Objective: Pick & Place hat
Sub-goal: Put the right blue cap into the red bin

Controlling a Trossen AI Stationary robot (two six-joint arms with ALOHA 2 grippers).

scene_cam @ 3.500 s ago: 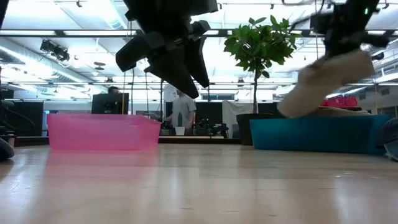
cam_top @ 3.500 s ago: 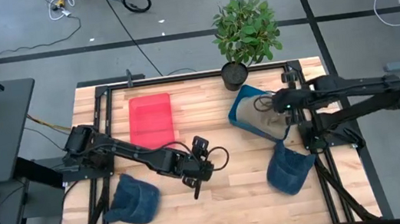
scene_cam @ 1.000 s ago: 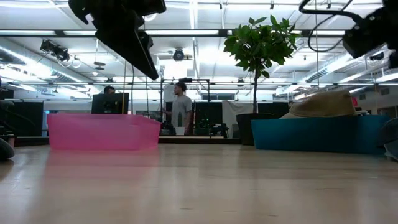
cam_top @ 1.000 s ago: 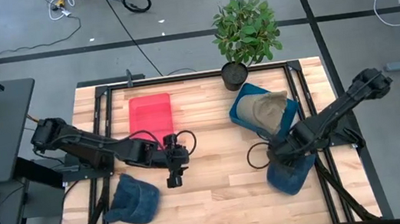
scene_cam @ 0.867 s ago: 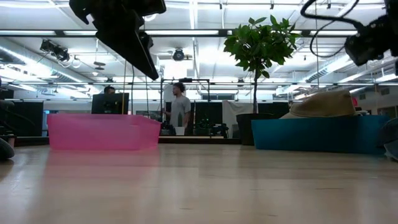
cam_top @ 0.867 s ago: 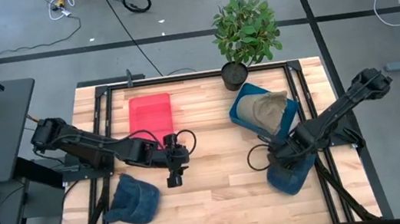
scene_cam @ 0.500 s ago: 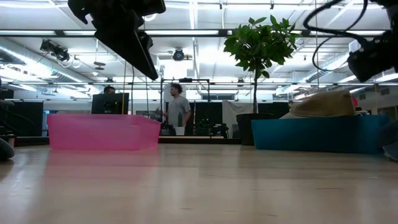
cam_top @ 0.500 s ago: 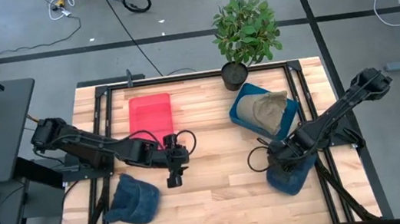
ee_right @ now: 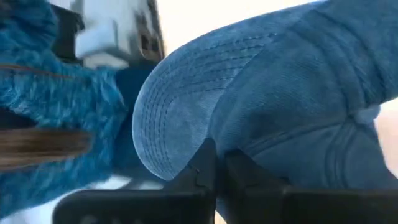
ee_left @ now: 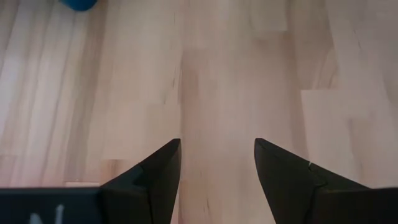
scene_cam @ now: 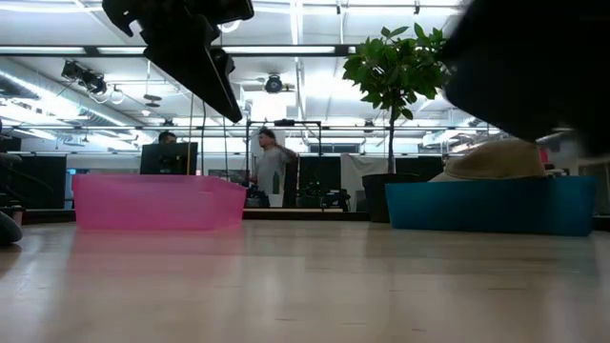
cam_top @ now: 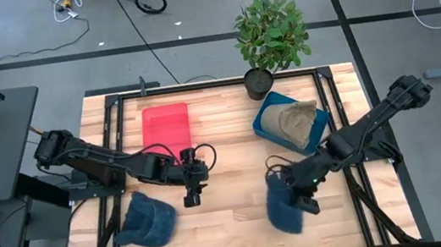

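Observation:
A blue denim cap (cam_top: 282, 206) sits in my right gripper (cam_top: 303, 204) near the table's near edge, right of the middle; the gripper is shut on it. In the low view the cap is a dark blurred mass (scene_cam: 534, 67) high above the wood. A second blue cap (cam_top: 148, 220) lies flat at the near left. A tan hat (cam_top: 293, 120) rests in the blue bin (cam_top: 265, 128). My left gripper (cam_top: 192, 198) hovers open over bare wood near the middle, touching nothing. My right gripper pinches the cap's cloth (ee_right: 205, 134) between its two shut fingers (ee_right: 202, 171), right beside the stitched brim (ee_right: 177, 93). The arm reaches in from the table's right side, slanting down. The cap is lifted clear of the table and spreads out beyond the fingers.
A pink bin (cam_top: 166, 131) stands at the far left-middle, and a potted plant (cam_top: 270, 33) stands at the far edge behind the blue bin. Bare wood lies between the two arms (cam_top: 237, 181). A person (scene_cam: 272, 171) stands in the room behind the table.
My right gripper has carried the blue cap from the near right corner toward the table's left and lifted it off the wood; in the low view it now fills the upper right. The left arm has shifted a little.

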